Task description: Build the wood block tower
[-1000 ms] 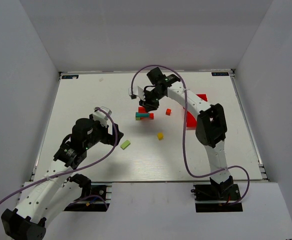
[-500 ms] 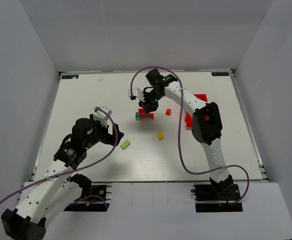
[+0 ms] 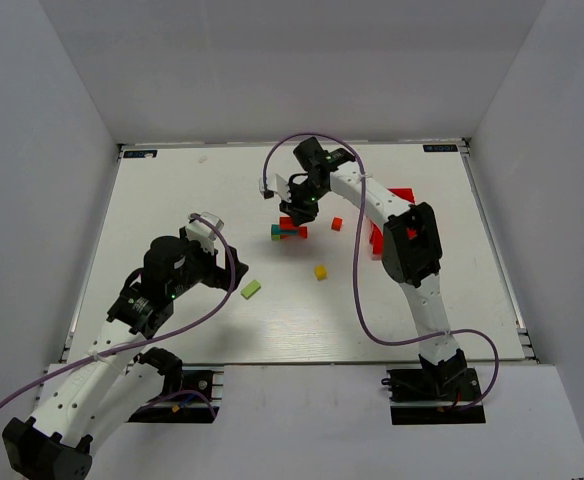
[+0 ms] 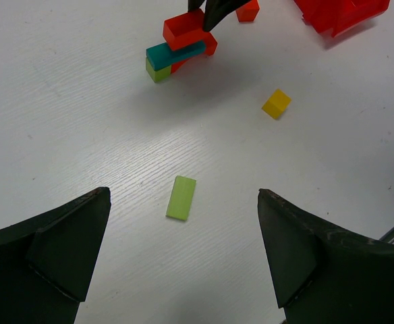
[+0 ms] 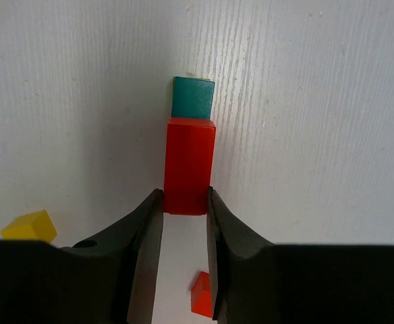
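Wood block tower (image 3: 289, 231) stands partly built, my right gripper (image 5: 185, 206) clamping a red bar (image 5: 189, 162) at its top, left gripper (image 4: 183, 194) spread empty, lime bar (image 3: 250, 289) and yellow cube (image 4: 276, 103) unplaced.

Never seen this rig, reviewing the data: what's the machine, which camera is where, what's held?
Two robot arms at a white table, each with a two-finger gripper. One picture looks down from overhead; the other two come from wrist cameras. The right gripper is shut on a red wooden bar, atop a small stack: teal wooden bar over lime green cube. The left gripper is open, empty. Loose on the table: a lime green flat bar, a yellow cube, a small orange-red cube. A red plastic bin sits by the right arm.
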You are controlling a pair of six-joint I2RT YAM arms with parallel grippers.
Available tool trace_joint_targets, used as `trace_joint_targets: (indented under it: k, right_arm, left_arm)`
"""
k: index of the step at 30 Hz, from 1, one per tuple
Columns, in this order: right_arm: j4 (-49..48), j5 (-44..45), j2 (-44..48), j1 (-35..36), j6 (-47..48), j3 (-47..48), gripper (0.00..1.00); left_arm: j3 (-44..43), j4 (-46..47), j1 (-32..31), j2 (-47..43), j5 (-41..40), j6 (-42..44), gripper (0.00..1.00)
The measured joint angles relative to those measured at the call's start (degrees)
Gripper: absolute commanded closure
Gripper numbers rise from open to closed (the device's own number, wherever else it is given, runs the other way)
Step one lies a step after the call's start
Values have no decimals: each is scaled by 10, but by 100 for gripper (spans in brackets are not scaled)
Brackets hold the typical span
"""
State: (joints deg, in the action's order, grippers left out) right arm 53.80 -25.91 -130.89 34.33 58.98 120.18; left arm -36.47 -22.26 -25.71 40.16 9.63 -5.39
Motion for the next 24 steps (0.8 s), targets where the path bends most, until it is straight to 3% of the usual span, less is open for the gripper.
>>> trace_joint_targets:
  k: [24]
  right_arm:
    - [2,-4,-10,-1,0,0,100]
  left_arm:
    - [0,0,0,0,0,0,0]
